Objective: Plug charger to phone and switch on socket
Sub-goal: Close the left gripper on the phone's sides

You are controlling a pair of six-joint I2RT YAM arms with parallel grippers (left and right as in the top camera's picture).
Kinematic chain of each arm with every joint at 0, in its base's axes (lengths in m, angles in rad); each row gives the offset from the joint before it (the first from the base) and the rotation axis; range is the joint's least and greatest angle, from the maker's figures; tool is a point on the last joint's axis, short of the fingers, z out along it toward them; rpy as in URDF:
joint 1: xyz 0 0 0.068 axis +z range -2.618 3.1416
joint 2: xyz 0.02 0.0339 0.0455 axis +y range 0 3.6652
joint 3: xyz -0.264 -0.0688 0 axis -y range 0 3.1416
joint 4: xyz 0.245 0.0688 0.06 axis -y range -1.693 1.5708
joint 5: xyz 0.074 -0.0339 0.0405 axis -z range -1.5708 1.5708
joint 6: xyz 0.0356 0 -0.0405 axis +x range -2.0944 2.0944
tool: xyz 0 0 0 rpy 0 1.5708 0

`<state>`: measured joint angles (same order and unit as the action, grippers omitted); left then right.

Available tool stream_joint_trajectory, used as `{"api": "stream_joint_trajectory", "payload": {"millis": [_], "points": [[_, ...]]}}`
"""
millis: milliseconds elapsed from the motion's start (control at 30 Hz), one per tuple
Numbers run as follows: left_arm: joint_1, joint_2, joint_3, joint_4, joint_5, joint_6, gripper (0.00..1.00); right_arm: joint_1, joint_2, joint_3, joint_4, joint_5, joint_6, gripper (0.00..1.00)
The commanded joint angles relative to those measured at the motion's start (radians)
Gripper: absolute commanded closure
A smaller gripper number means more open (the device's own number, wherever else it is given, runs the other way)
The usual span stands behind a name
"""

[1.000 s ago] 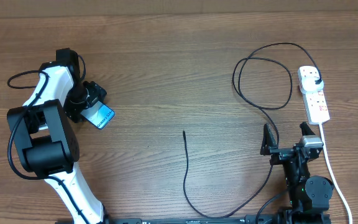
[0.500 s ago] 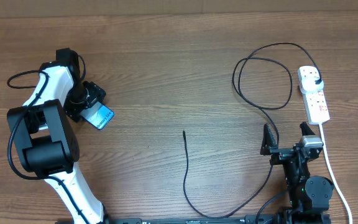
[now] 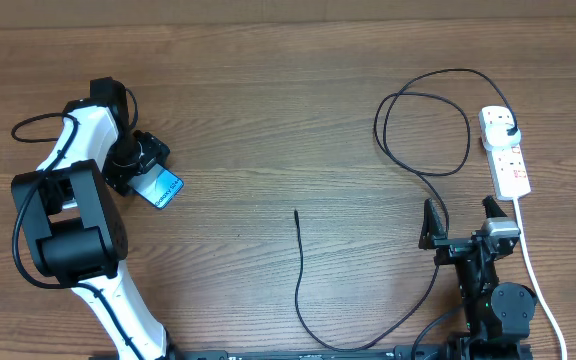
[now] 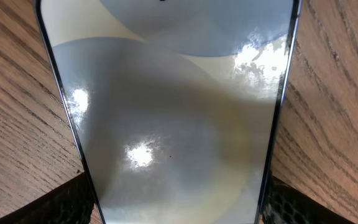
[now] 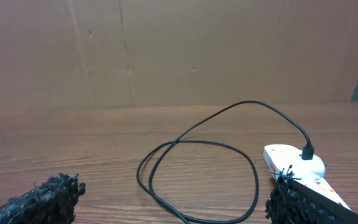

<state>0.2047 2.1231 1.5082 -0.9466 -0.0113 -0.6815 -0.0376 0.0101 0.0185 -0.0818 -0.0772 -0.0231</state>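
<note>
The phone [image 3: 164, 188], with its blue screen up, lies on the table at the left and fills the left wrist view [image 4: 166, 112]. My left gripper [image 3: 144, 170] is shut on its two long edges [image 4: 176, 202]. The charger [image 3: 423, 175] is a thin black cable. Its plug [image 3: 508, 126] sits in the socket [image 3: 505, 152], a white power strip at the right. The cable loops down and back up to its free tip [image 3: 296, 214] at mid table. My right gripper [image 3: 459, 222] is open and empty, just below the socket [image 5: 291, 158], with the cable loop [image 5: 197, 142] ahead of it.
The socket's thick white cord [image 3: 534, 275] runs down the right side past the right arm's base. A brown wall stands behind the table in the right wrist view. The left arm's black cable [image 3: 33, 125] curls at the far left.
The left gripper has closed very slightly. The right arm, the cable and the socket have not moved.
</note>
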Motion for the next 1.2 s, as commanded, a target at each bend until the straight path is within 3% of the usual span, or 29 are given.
{"api": "stream_joint_trajectory", "payload": {"millis": [0, 1167], "points": [[0.011, 0.027, 0.006, -0.013, -0.044, -0.006, 0.16, 0.006, -0.007, -0.011, 0.004, 0.008, -0.001, 0.00], [0.011, 0.027, 0.006, -0.017, -0.044, -0.006, 0.18, 0.006, -0.007, -0.011, 0.004, 0.008, -0.001, 0.00]]}}
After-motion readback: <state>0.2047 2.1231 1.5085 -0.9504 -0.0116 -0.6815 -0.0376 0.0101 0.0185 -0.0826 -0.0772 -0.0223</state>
